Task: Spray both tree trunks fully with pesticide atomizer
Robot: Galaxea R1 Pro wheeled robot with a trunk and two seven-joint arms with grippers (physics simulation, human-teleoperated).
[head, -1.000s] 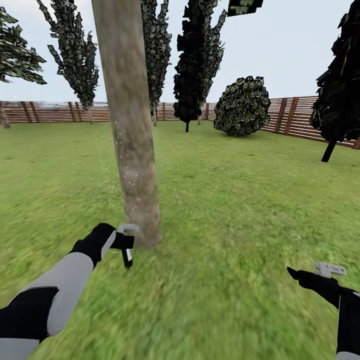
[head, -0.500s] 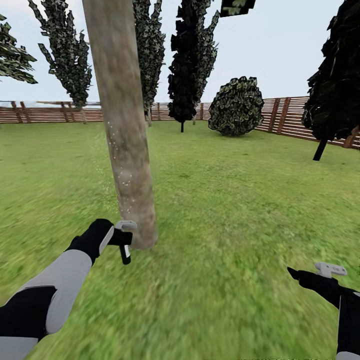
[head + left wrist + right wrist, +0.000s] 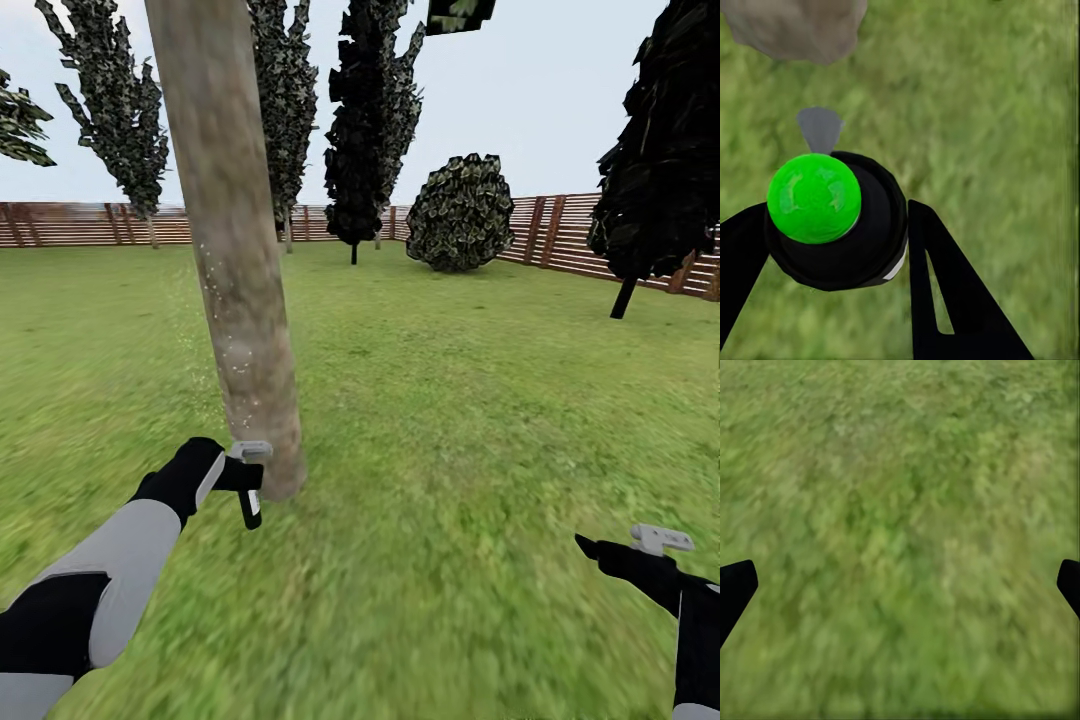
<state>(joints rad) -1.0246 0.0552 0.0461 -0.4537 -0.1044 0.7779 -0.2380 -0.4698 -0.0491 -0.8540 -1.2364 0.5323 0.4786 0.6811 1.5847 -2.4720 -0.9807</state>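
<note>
Left wrist view: sprayer clamped at the trunk's foot

The pesticide atomizer (image 3: pixel 832 225), green-capped here, sits pinched between the left gripper (image 3: pixel 832 255) fingers, just beside the tree trunk (image 3: pixel 235 290) base on the grass floor (image 3: pixel 450 400). Head view adds white specks on the bark. The right gripper (image 3: pixel 900 585) is spread wide, holding nothing.

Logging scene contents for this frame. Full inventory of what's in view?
tree trunk: 1, grey-brown, just ahead of left gripper, pale specks on it
pesticide atomizer: 1, black, green top, in left gripper
cypresses: several, near-black, far lawn
round bush: 1, dark green, by fence
fence: 1, brown slats, around lawn
grass: green
left gripper: shut on the atomizer
right gripper: open over grass
</note>
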